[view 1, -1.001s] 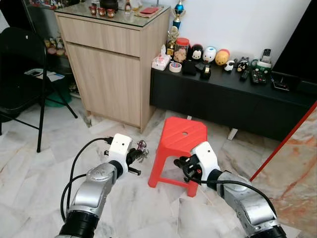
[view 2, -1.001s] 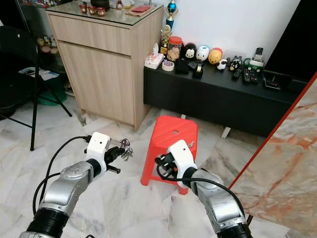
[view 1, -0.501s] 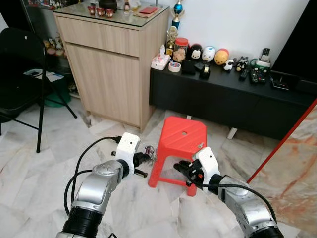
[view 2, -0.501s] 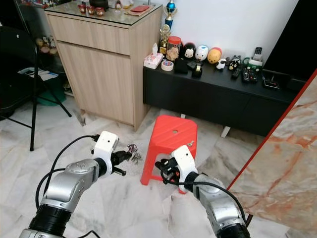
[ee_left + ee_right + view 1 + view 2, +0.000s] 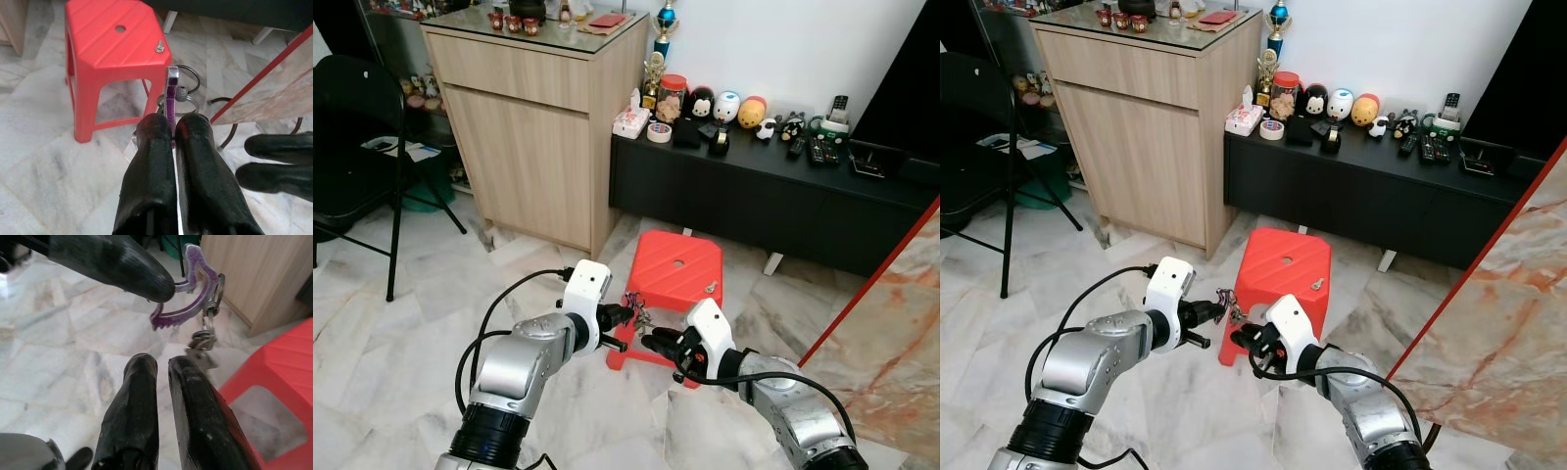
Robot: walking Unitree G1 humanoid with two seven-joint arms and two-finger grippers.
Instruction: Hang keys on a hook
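Note:
My left gripper (image 5: 625, 315) is shut on a purple key-shaped tag (image 5: 171, 95) with metal rings and keys (image 5: 203, 340) dangling from it. It holds the bunch above the floor, in front of the red stool's front-left corner. My right gripper (image 5: 656, 343) sits just below and right of the keys, pointing at them, a short gap away. Its fingers (image 5: 139, 382) lie close together with nothing between them. A small metal piece (image 5: 711, 287) rests on the stool top.
A wooden cabinet (image 5: 533, 127) stands at the back left, with a low black console (image 5: 773, 186) of figurines and remotes beside it. A black folding chair (image 5: 357, 127) is at far left. A marble slab with a red edge (image 5: 891, 323) leans at right.
My left gripper has carried the keys rightward to the stool's front corner. My right gripper has shifted left and down to meet them.

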